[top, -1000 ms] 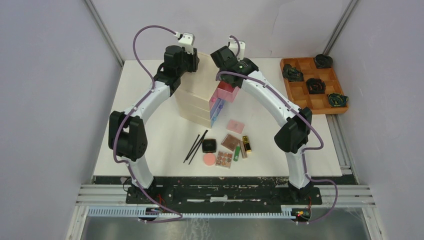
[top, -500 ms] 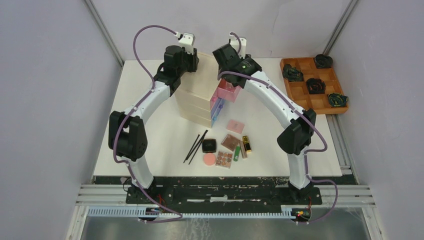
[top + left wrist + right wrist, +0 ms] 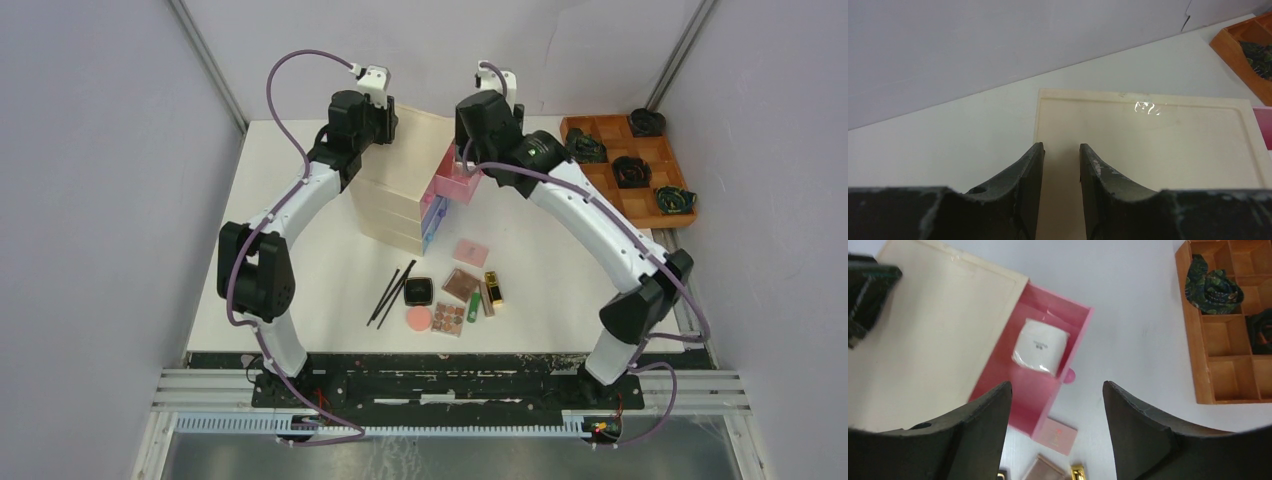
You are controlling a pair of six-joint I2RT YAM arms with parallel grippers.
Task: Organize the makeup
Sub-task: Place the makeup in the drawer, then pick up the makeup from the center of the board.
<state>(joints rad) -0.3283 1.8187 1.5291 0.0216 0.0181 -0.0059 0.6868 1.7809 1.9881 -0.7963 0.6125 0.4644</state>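
The pale chest [image 3: 395, 185] stands mid-table with its pink top drawer [image 3: 1048, 370] pulled out. A white square jar [image 3: 1040, 346] lies inside that drawer. My right gripper [image 3: 1057, 385] hovers above the drawer's front, open and holding nothing. My left gripper [image 3: 1061, 146] rests over the chest's top [image 3: 1148, 135], its jaws slightly apart with nothing between them. The rest of the makeup lies in front of the chest: two black sticks [image 3: 390, 293], a black compact [image 3: 418, 291], a pink round pad [image 3: 418, 318], brown palettes [image 3: 462, 283], a gold tube [image 3: 493, 288], a green tube [image 3: 473, 307] and a pink box [image 3: 470, 252].
A wooden grid tray [image 3: 600, 190] with dark coiled objects [image 3: 630, 170] sits at the back right corner. A blue drawer [image 3: 432, 215] under the pink one is shut. Walls close in on the table at left, right and behind.
My right arm has swung up and to the right away from the pink drawer, and its jaws have spread wider. The left arm has stayed still.
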